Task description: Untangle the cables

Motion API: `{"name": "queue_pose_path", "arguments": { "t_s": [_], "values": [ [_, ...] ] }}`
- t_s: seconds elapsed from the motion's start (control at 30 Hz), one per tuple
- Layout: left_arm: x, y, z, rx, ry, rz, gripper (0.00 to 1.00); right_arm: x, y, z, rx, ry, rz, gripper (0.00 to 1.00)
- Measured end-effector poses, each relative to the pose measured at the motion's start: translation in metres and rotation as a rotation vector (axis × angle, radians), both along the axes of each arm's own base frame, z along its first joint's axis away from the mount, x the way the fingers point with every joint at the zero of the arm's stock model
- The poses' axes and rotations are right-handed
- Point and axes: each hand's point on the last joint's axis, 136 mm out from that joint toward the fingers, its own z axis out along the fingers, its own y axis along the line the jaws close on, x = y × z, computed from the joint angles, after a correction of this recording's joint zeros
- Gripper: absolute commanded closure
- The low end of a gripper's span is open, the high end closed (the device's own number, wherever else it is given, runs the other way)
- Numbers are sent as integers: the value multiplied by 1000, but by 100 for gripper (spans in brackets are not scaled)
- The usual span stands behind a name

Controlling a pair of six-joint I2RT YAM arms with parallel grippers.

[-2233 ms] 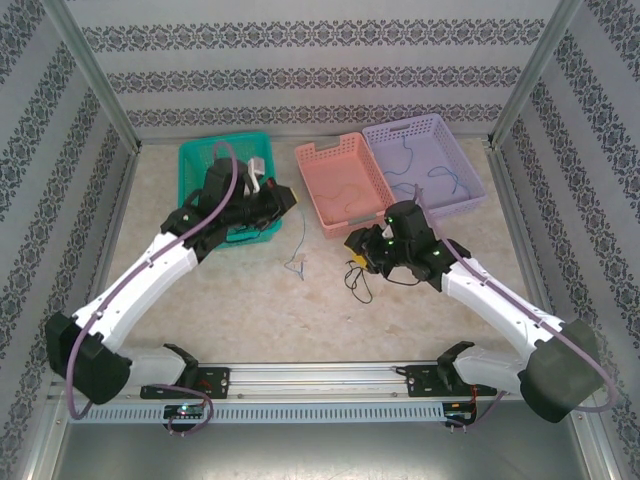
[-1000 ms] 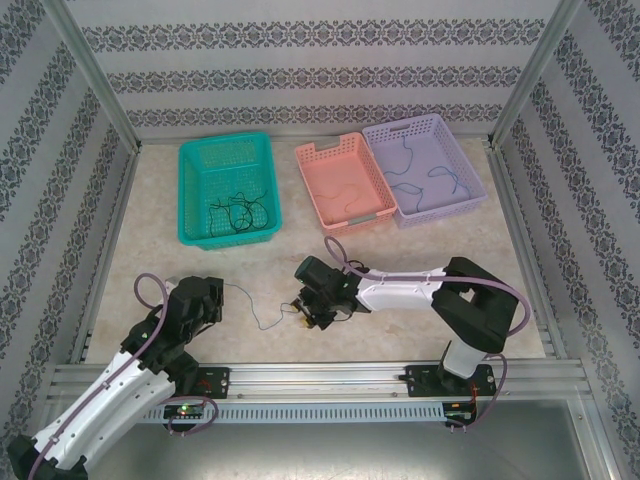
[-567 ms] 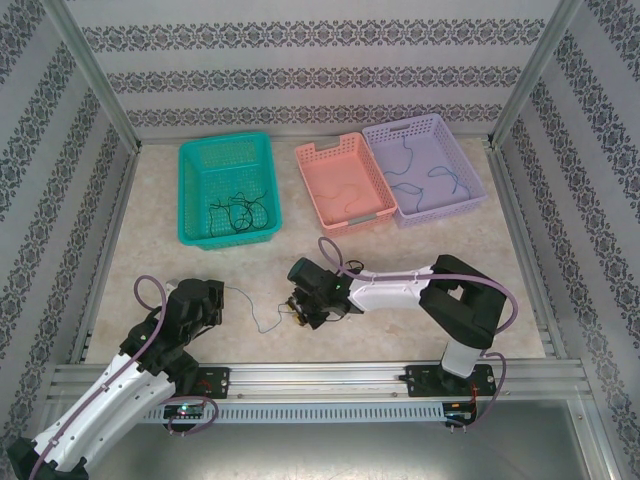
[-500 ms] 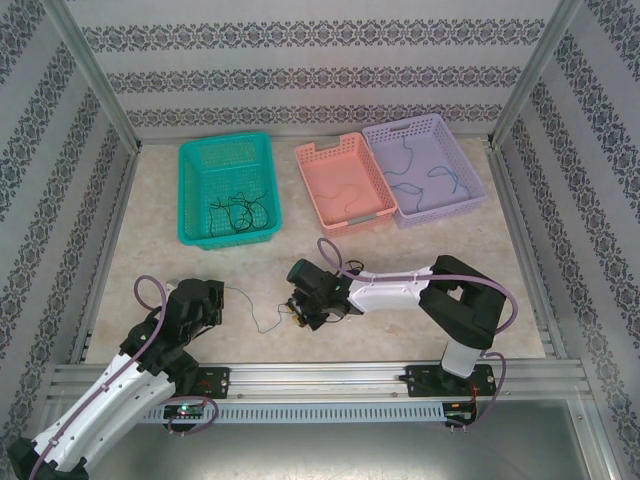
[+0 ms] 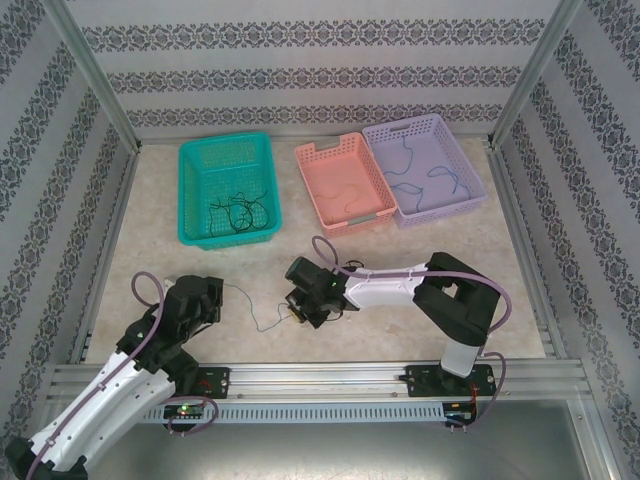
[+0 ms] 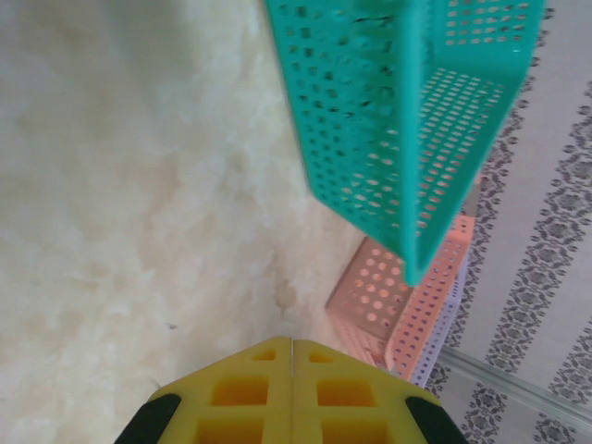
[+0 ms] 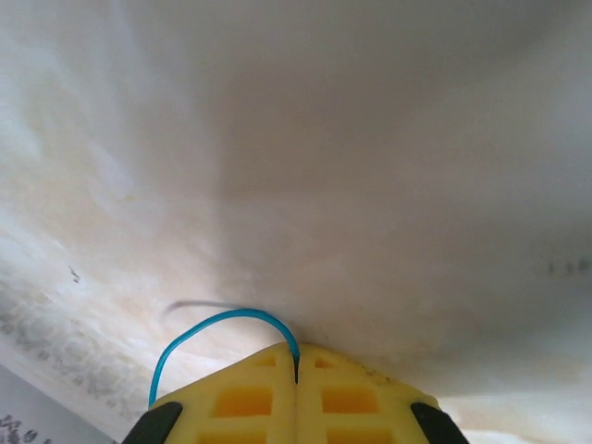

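Observation:
A thin blue cable [image 5: 259, 326] sags across the table between my two grippers. My left gripper [image 5: 215, 293] is at its left end, low at the near left, with its yellow pads [image 6: 259, 388] pressed together; the strand runs out from its tip. At the right end, my right gripper [image 5: 292, 308] has its jaws shut on the cable. In the right wrist view the blue cable [image 7: 213, 321] arcs out of the seam between the fingers, just above the table, where my right gripper [image 7: 296, 356] pinches it. A small black cable [image 5: 338, 314] lies under the right wrist.
A teal basket [image 5: 196, 190] at the back left holds black cables [image 5: 238, 215]. A pink basket [image 5: 318, 190] holds one pinkish strand, and a purple basket [image 5: 470, 170] holds blue strands. The teal basket [image 6: 388, 139] looms ahead of the left wrist.
The right gripper has shifted slightly left and shut on the blue cable's right end. The left arm and its end of the cable have come from up by the teal basket to low at the near left.

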Motion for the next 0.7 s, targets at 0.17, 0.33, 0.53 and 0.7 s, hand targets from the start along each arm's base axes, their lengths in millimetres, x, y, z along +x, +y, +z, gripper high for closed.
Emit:
{"name": "queue_pose_path", "arguments": {
  "t_s": [0.17, 0.33, 0.53, 0.7],
  "values": [
    [40, -6, 63, 63, -51, -20, 100, 36, -27, 35, -40, -177, 178, 100],
    [129, -30, 138, 141, -122, -116, 100, 65, -52, 101, 8, -422, 389, 100],
    [248, -79, 195, 187, -236, -312, 100, 59, -64, 136, 2, -623, 765, 100],
    [325, -125, 216, 176, -334, -467, 100, 31, -52, 148, 12, -719, 1061, 100]
  ]
}}
